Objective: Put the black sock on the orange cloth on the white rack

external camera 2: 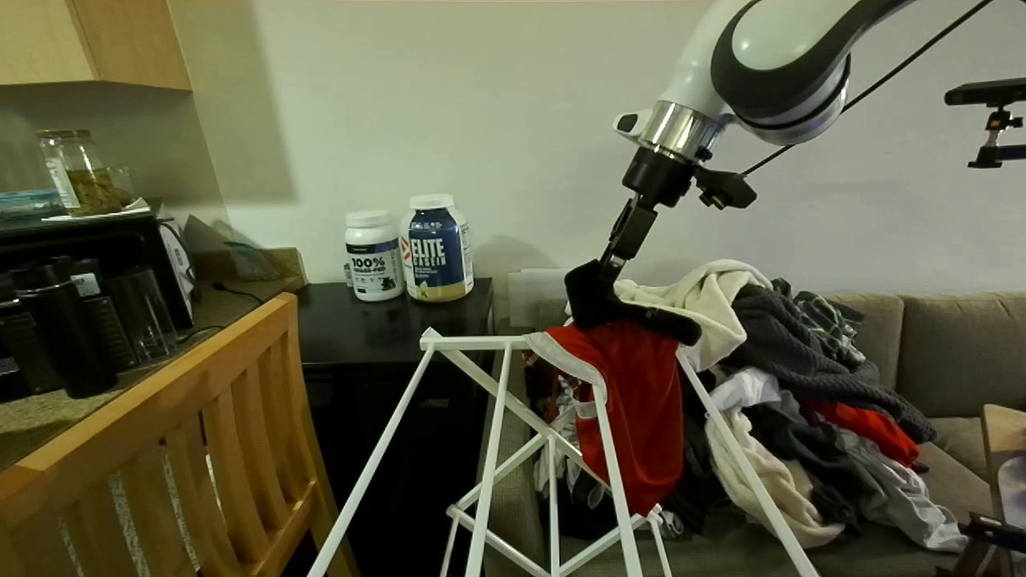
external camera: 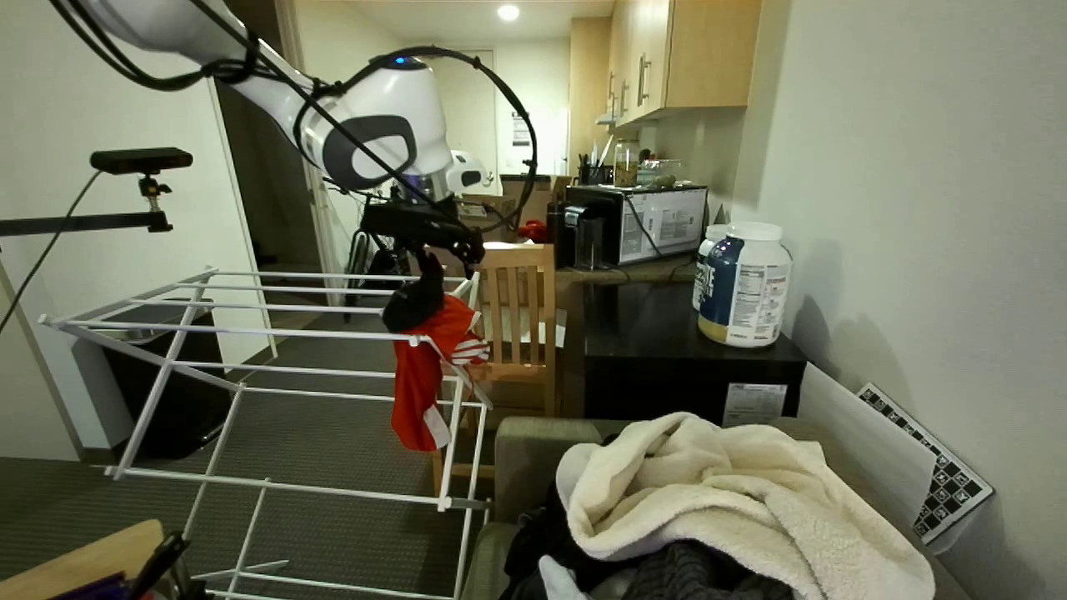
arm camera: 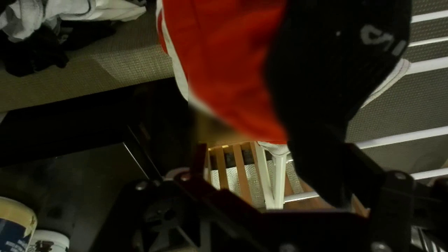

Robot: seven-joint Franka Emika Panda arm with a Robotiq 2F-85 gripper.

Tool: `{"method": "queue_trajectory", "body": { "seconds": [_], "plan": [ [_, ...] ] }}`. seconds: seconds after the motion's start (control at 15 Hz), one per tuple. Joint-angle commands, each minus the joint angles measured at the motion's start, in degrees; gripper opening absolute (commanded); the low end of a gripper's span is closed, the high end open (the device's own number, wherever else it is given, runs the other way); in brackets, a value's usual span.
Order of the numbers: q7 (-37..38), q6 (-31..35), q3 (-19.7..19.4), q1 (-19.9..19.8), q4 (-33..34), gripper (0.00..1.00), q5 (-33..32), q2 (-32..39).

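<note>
You had the black sock [external camera 2: 613,308] on the orange cloth [external camera 2: 641,417], white rack [external camera 2: 473,343] beneath it, gripper [arm camera: 275,148] spread wide above it; only withdrawal seemed left.

I've got my gripper [arm camera: 278,154] low in the wrist view, jaws well apart, and the black sock [arm camera: 332,66] looms right of centre, its narrow end overlapping the finger at view right; touching, I can't tell. Partly behind it, bright orange cloth [arm camera: 224,63]! White rack [arm camera: 402,137] bars stripe the right edge, chair slats [arm camera: 242,171] show between my fingers, tubs [arm camera: 15,222] lower left, clothes [arm camera: 28,49] upper left.
</note>
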Motion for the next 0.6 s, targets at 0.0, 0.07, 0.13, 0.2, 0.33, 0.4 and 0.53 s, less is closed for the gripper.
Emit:
{"method": "queue_trajectory", "body": {
  "seconds": [0.0,0.07,0.13,0.2,0.33,0.4,0.53],
  "plan": [
    [-2.4,-4.2,-0.8,-2.2,0.5,1.00,4.2,-1.4],
    [-3.8,-6.3,-1.1,-2.6,0.7,1.00,5.4,-1.9],
    [-4.5,-7.7,-1.4,-2.8,0.7,1.00,6.0,-2.4],
    [-6.4,-10.3,-1.6,-2.9,0.9,1.00,6.6,-2.9],
    [-12.4,-16.3,-2.1,-2.9,1.1,1.00,6.4,-4.1],
    [-13.3,-17.7,-2.3,-2.8,1.1,1.00,6.2,-4.5],
    [-13.6,-19.9,-2.8,-2.7,1.7,1.00,6.6,-4.9]
  ]
}}
